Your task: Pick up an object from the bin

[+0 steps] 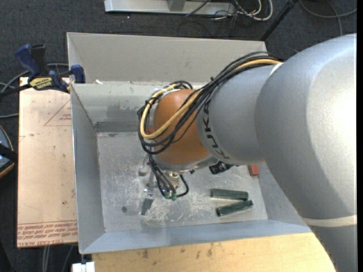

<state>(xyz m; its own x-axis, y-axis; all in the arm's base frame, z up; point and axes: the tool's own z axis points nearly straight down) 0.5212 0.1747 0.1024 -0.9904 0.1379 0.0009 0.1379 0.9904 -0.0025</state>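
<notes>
Fingers (145, 208) first: from my seat I cannot tell whether they are parted or together, since the gripper (146, 206) shows as one narrow grey tip under the orange cover (176, 129) and its looped cables (152, 123). That tip is low over the scratched floor of the bin (85, 152), left of centre and near the front wall, and I see nothing caught in it. I judge the arm is down this far because everything loose here lies flat on the floor. The likeliest targets are two dark green sticks, an upper stick (229, 194) and a lower stick (234, 208), lying close together and almost level, well apart from the tip on its right, near the front wall. Both are slim and straight, so I expect they would need a grasp across their width. A small red piece (253, 170) lies further right, beside the arm.
</notes>
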